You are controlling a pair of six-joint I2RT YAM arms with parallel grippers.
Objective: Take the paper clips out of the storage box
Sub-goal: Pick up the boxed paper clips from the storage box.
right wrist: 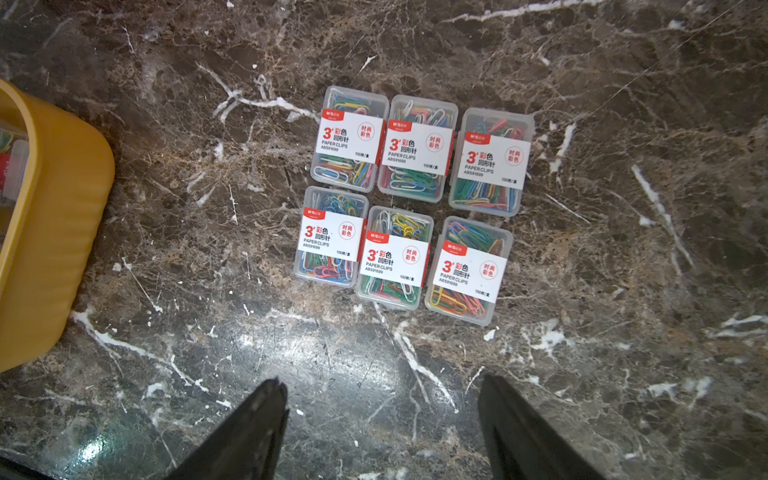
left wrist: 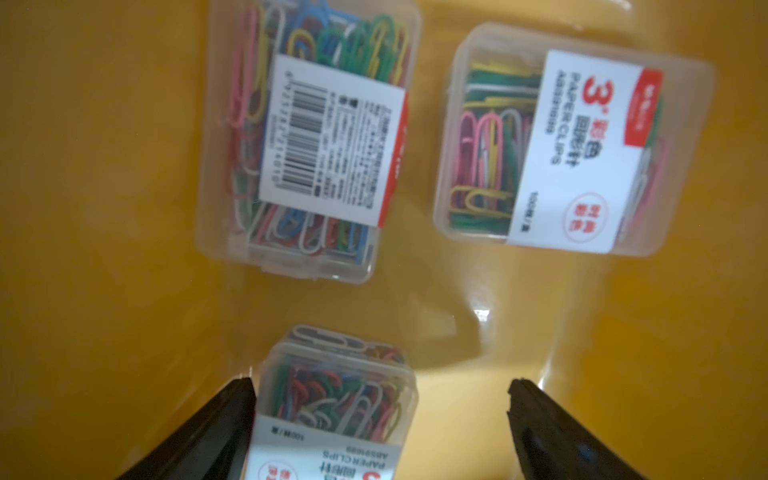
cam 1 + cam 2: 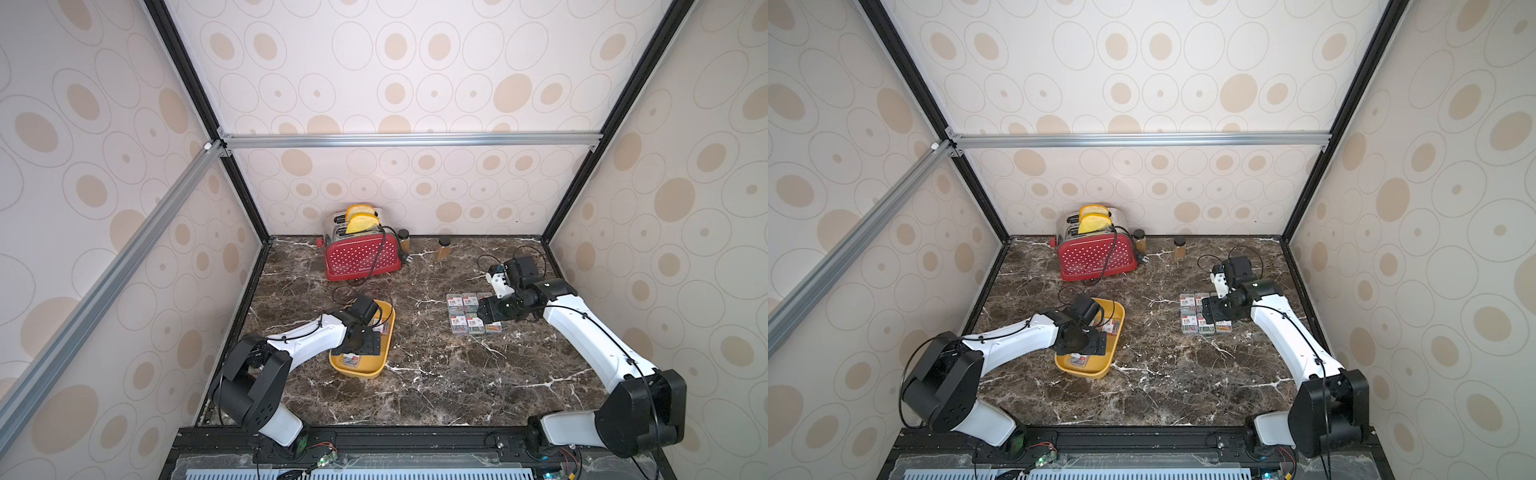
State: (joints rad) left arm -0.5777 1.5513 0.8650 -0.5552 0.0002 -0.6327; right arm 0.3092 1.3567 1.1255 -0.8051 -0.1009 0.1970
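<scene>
1. The left claw [image 2: 380, 382] stands wide open, low inside the storage box [image 2: 83, 208]. A case of paper clips [image 2: 340, 403] lies between its fingers, with one finger [image 2: 224, 415] right against the case's side and the other well clear, so nothing is gripped
2. Beyond it, two more cases [image 2: 307, 141] lie flat on the yellow floor, apart from each other; one is barcode side up and the other shows its front label
3. The right claw [image 1: 382, 382] hangs open to a fair width above bare marble, holding and touching nothing
4. Ahead of it, six cases [image 1: 395, 257] sit on the marble tabletop [image 1: 623, 291] in two close-packed rows of three, labels up, well apart from the storage box
5. In both top views the storage box sits on the left half of the tabletop under the left arm, and the six cases lie on the right half, partly hidden by the right arm
6. A red white-dotted toaster [image 3: 361, 253] stands at the back wall with yellow slices in its slots and a black cord draped over it; two brown jars [image 3: 444, 248] with dark lids stand beside it
7. The walls [image 3: 415, 83] are pale with beige ovals, and an aluminium rail [image 3: 411, 139] crosses the back
</scene>
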